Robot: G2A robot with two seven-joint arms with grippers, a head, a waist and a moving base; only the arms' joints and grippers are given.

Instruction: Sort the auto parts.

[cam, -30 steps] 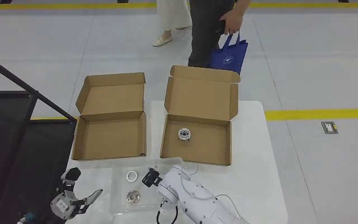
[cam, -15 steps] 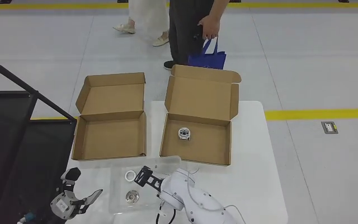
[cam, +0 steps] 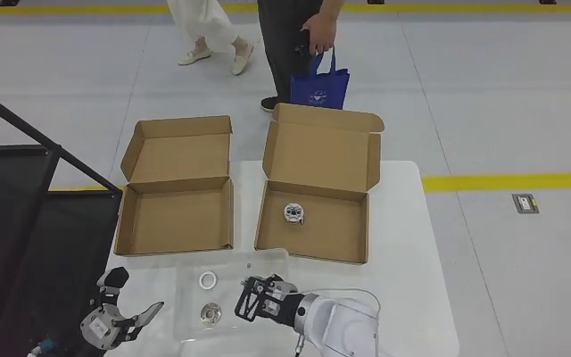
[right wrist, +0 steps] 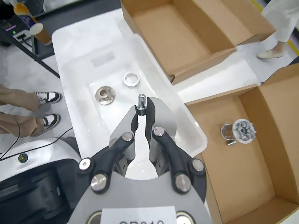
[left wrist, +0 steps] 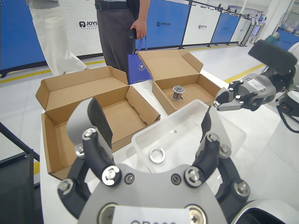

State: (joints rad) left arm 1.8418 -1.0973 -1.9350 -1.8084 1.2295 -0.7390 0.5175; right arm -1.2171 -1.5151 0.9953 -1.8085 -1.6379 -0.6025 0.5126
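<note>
Above the clear plastic tray (right wrist: 195,130) at the near edge of the white desk (cam: 401,268), the right hand (right wrist: 141,114) is clamped on a small bolt with silver thread and black head (right wrist: 141,103). Only the head is pinched, at the very fingertips. The left hand (left wrist: 150,109) hovers at near left, jaws wide apart, nothing in it.

In the tray: a white ring (right wrist: 131,79) and a grey metal flanged disc (right wrist: 105,93). The right brown cardboard box (right wrist: 245,169) holds a silver toothed hub (right wrist: 244,131). The left brown cardboard box (right wrist: 177,31) has no parts in it.

Risks:
- The grip is thin, so a fast swing or a knock on the tray or box wall could twist the bolt out. It would then drop into the tray or roll across the desk.
- Wrong box is possible too, as nothing marks which one takes bolts.

Bolt long axis runs in line with the fingers. The threaded end sticks out past the tips and points left across the tray, roughly level.
</note>
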